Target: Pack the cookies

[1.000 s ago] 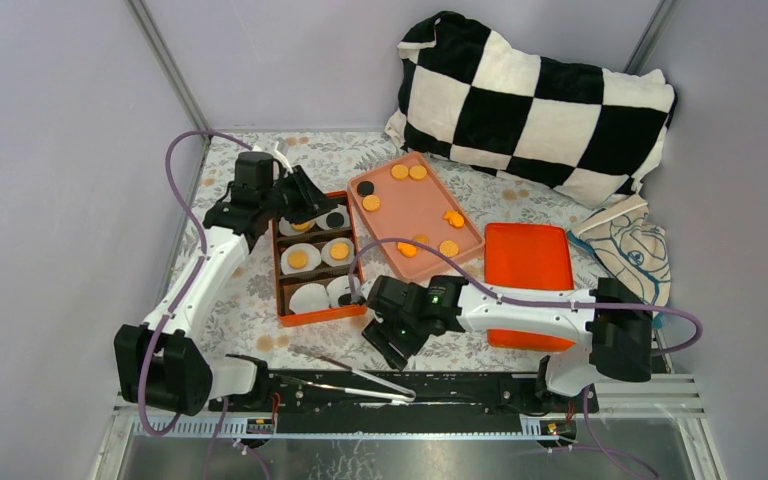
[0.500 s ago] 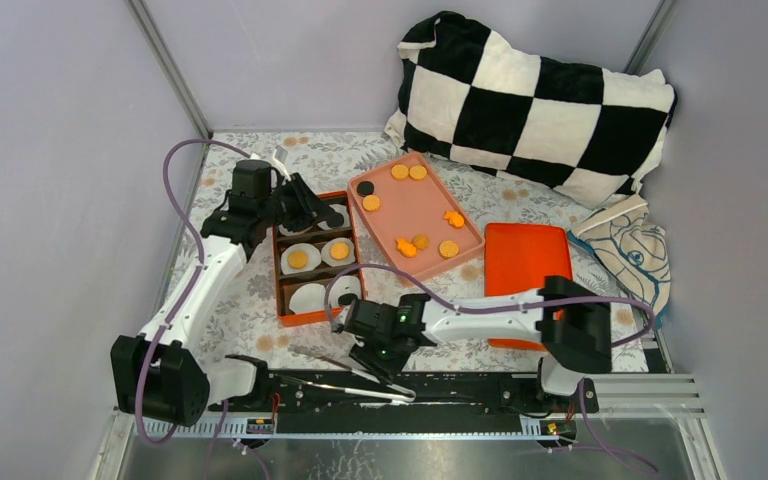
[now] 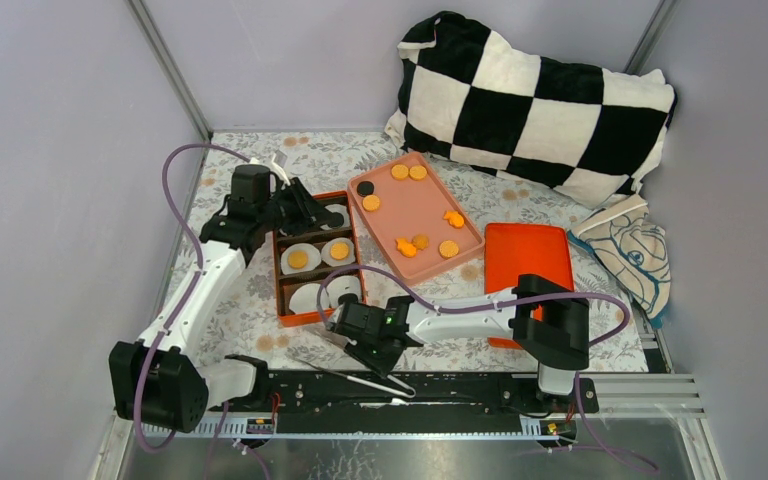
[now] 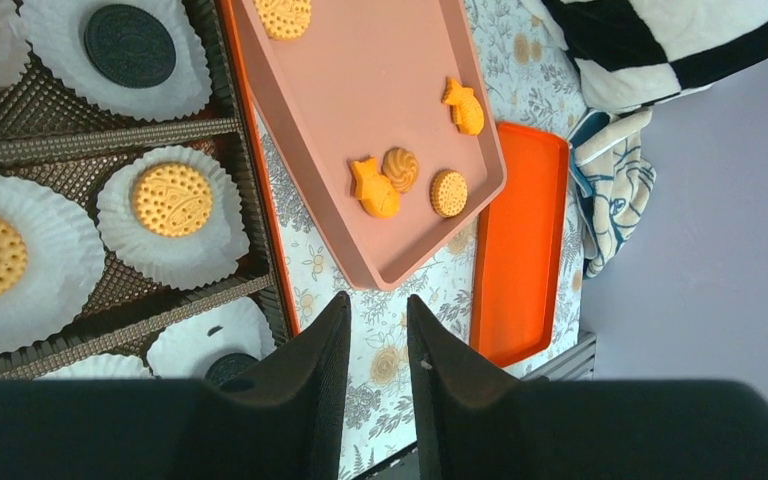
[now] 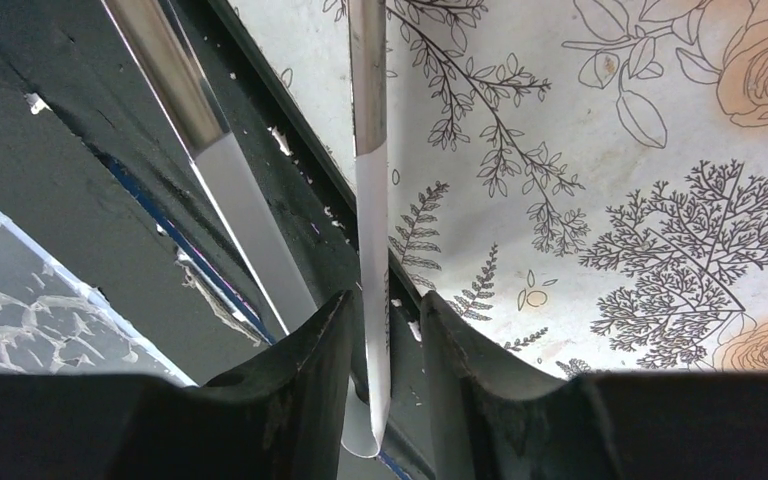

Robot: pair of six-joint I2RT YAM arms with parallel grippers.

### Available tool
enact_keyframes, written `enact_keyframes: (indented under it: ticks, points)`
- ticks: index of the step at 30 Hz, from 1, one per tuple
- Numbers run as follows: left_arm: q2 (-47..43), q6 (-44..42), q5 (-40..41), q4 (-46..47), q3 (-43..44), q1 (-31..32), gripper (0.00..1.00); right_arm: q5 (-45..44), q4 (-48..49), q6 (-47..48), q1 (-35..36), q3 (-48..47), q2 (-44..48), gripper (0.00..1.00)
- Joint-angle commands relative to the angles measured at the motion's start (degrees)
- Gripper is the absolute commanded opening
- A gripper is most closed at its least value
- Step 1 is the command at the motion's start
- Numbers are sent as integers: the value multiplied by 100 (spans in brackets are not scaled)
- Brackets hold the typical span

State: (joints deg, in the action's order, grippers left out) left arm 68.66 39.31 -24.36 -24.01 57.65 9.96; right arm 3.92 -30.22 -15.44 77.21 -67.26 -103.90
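Note:
Several golden cookies (image 3: 400,172) and one black one (image 3: 365,187) lie on the pink tray (image 3: 415,210). The orange box (image 3: 315,318) holds white paper cups, some with a golden cookie (image 4: 171,199) or a black cookie (image 4: 130,45). My left gripper (image 3: 312,212) hovers over the box's far end; in its wrist view the gripper (image 4: 377,300) is narrowly open and empty. My right gripper (image 3: 345,338) is low at the table's near edge. It is closing (image 5: 385,298), and one arm of the metal tongs (image 5: 370,150) runs between its fingers.
The tongs (image 3: 350,372) lie along the black rail by the arm bases. An orange lid (image 3: 528,260) sits right of the pink tray. A checkered pillow (image 3: 530,100) and a folded cloth (image 3: 625,245) occupy the back right.
The right gripper has swung left and nearer, from beside the box's front corner down onto the tongs. The left gripper has shifted slightly over the box's far end.

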Motion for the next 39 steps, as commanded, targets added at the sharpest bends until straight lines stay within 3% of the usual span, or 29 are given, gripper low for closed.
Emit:
enact_keyframes:
  ticks: [1,2,5,11,20,25,30,39]
  points:
    - [-15,-55,-154,183,-154,-38,31,66,143,-94,-4,98,6,37]
    - [-4,-47,-157,182,-169,-39,31,125,156,-111,-4,114,-9,34]
    - [-21,-37,-170,186,-192,-38,31,116,134,-166,3,148,-17,15]
    - [-57,-37,-185,148,-169,-38,31,-343,-310,-196,4,38,312,0]
    - [-60,-20,-254,109,-46,-38,31,-1128,-1768,-80,31,-801,1634,0]
    - [-27,-2,-216,120,45,-38,31,-2742,-2449,-401,-77,-1275,1890,0]
    - [-24,-14,-148,119,169,-29,31,-3433,-2749,-754,-1150,-1465,1461,0]
    - [49,-85,-62,46,304,-29,32,-3124,-1300,212,-2945,-1615,310,0]
